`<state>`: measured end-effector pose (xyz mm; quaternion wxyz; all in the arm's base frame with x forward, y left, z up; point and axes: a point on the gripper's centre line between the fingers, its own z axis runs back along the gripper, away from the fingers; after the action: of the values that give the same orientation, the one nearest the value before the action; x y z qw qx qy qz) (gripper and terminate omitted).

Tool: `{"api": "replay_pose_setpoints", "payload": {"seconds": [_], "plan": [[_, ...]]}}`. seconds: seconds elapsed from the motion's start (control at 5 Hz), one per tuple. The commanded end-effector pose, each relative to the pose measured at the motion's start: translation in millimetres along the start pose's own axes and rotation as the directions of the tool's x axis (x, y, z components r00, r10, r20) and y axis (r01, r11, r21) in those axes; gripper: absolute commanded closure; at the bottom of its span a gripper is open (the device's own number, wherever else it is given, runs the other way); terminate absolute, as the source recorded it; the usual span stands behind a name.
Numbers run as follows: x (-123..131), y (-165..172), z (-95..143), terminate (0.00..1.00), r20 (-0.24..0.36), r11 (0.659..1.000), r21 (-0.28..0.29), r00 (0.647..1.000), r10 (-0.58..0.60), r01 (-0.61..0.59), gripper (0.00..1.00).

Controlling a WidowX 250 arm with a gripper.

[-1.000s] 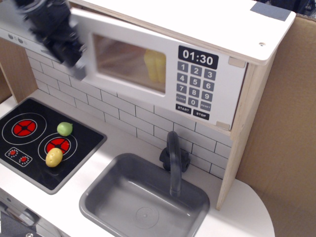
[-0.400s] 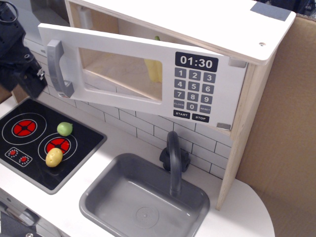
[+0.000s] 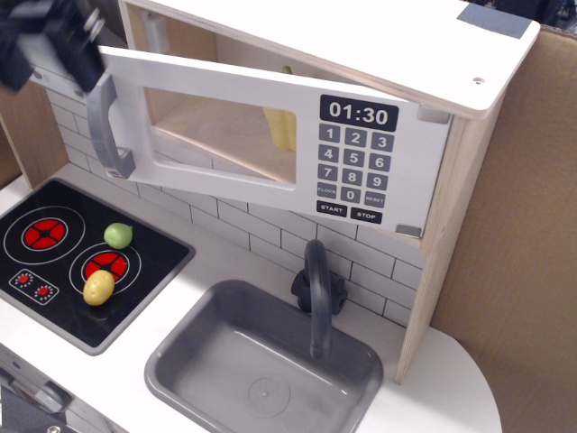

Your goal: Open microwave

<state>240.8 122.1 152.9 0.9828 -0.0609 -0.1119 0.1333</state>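
The microwave [image 3: 397,54] is a wooden box above the counter. Its white door [image 3: 225,162] with the clear window stands partly open, swung out on its right-hand hinge. The grey curved handle [image 3: 106,126] is at the door's left edge, free of any grip. The black clock display [image 3: 358,114] reads 01:30 above the grey number buttons [image 3: 353,167]. A yellow object [image 3: 281,131] shows inside through the window. My black gripper [image 3: 50,41] is blurred at the top left, just above and left of the handle, apart from it. Its jaws cannot be made out.
A black stove top [image 3: 54,203] at the left carries a green fruit [image 3: 118,234] and a yellow fruit [image 3: 99,287]. A grey sink [image 3: 180,361] with a dark faucet [image 3: 317,289] lies below the microwave. A cardboard wall [image 3: 514,234] stands at the right.
The door has swung from nearly shut to partly open. My gripper left the handle, dropped to the left, then rose to the top left corner. The door has held still since.
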Motion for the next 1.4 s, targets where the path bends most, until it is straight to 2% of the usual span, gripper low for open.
{"api": "replay_pose_setpoints", "payload": {"seconds": [0.0,0.2,0.4,0.6,0.8,1.0,1.2], "plan": [[64.6,6.4,17.1,0.00,0.079,0.988,0.032,0.985,0.151,-0.154,0.00],[72.8,14.2,7.7,0.00,0.099,0.982,0.050,0.979,0.176,-0.182,0.00],[85.6,24.5,3.4,0.00,0.111,0.963,0.030,0.959,0.262,-0.267,0.00],[83.3,30.2,-10.8,0.00,0.112,0.969,0.083,0.968,0.223,-0.233,0.00],[68.4,33.8,-24.8,0.00,0.108,0.978,0.137,0.984,0.144,-0.158,0.00],[50.8,36.5,-26.0,0.00,0.091,0.984,0.138,0.991,0.098,-0.109,0.00],[27.3,32.4,-35.4,0.00,0.065,0.984,0.167,0.997,0.051,-0.061,0.00]]}}
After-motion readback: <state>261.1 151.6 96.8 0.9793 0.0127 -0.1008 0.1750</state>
